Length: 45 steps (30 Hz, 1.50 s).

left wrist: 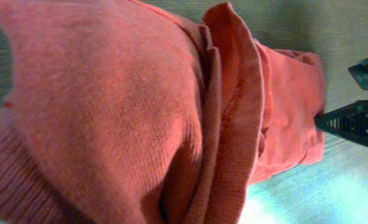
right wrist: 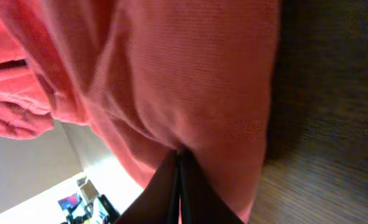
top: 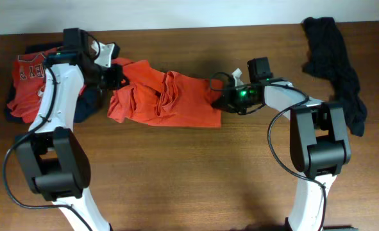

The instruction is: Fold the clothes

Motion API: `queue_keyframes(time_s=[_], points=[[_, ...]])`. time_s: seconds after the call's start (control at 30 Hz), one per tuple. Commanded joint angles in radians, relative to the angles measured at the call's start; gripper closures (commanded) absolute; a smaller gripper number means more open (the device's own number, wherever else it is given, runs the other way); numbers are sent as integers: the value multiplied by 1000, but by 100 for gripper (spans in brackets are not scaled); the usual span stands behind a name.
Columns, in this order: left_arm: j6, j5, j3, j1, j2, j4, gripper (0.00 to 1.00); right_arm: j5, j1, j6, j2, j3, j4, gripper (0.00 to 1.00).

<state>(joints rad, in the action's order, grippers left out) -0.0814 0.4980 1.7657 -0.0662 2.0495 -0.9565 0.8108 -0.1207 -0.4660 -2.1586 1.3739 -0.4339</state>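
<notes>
An orange sweater (top: 163,97) lies stretched out and rumpled on the wooden table between the two arms. My left gripper (top: 117,75) is at its left end; the left wrist view is filled with the orange knit (left wrist: 109,106), and the jaws themselves do not show there. My right gripper (top: 218,90) is shut on the sweater's right edge; in the right wrist view its dark fingers (right wrist: 179,163) meet, pinching the orange fabric (right wrist: 184,81).
A pile of red and dark blue clothes (top: 32,80) lies at the far left behind the left arm. A dark garment (top: 333,61) lies at the right back of the table. Bare wood runs along the front.
</notes>
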Motion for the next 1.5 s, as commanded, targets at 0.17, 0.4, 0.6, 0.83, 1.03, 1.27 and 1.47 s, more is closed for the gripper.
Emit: queue_keyframes(time_s=[0.17,0.4,0.6,0.83,1.03,1.27,1.47], points=[[15,23,71,90,-23,6,99,-63,-3,-26,9,-18,4,96],[26,10,76,224,-23,48,99,-62,-4,-41,1,-18,0,96],[48,-55,76,354,-23,90,99,-60,-3,-41,1,-18,-6,96],[48,-143,75,460,-8,85,99,-26,11,-41,4,-8,16,96],[48,-161,75,483,-2,89,99,81,69,-40,53,64,16,96],[68,-204,75,484,0,91,99,183,177,-49,154,175,16,96],[71,-204,72,489,2,134,99,240,264,-68,208,235,11,96]])
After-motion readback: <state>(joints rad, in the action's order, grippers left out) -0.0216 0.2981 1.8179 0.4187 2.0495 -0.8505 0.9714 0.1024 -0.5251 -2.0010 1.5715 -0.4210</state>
